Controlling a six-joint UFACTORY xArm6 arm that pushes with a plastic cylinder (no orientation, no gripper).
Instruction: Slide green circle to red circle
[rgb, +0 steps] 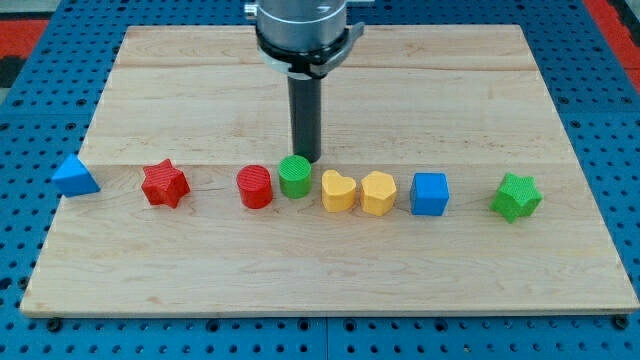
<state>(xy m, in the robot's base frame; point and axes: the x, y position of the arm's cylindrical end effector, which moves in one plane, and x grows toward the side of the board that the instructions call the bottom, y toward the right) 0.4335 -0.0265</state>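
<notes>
No jaws here, only my tip (306, 159) touching green circle (295, 176) from behind, red circle (255, 187) just left beyond it, on worktop (330, 260).

Pale, light-grained wooden board (330, 270) on a blue perforated surface (620, 150). Blocks, from the view's left: blue triangle (75, 177); red star (165, 184); red circle (255, 187); green circle (295, 176); yellow heart (338, 190); yellow hexagon (378, 193); blue cube (430, 194); green star (516, 196). Rod black down to my tip (306, 159), under a silver-grey mount (300, 25).
</notes>
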